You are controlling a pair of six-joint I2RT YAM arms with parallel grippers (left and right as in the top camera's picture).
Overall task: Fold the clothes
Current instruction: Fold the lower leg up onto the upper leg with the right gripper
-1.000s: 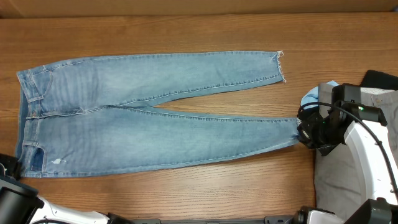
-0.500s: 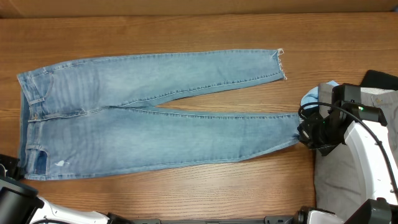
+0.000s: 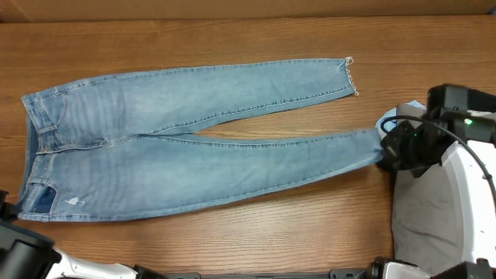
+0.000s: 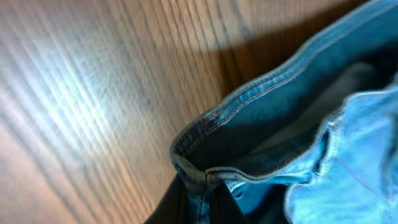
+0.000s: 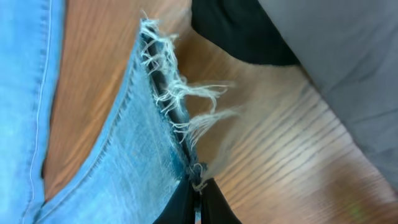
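Note:
The light-blue jeans [image 3: 178,147] lie flat across the wooden table, with the waistband [image 3: 35,147] at the left and both legs running right. The far leg ends in a frayed hem [image 3: 350,77] lying free. My right gripper [image 3: 390,153] is shut on the near leg's frayed hem [image 5: 168,106], its fingertips pinching the hem's corner [image 5: 198,186] well above the wood. In the left wrist view my left gripper [image 4: 200,202] is shut on the waistband's stitched edge [image 4: 249,106] at the near left corner, which is raised a little off the table.
Plain grey trousers [image 3: 422,225] lie at the right edge under my right arm, also seen as grey cloth [image 5: 348,62]. A black garment [image 5: 242,31] and a pale-blue one [image 3: 390,122] sit beside the held hem. My left arm [image 3: 23,252] fills the front left corner.
My left gripper has shut on the waistband corner. My right gripper has drawn the near leg's hem toward the far right, and that leg now lies slanted.

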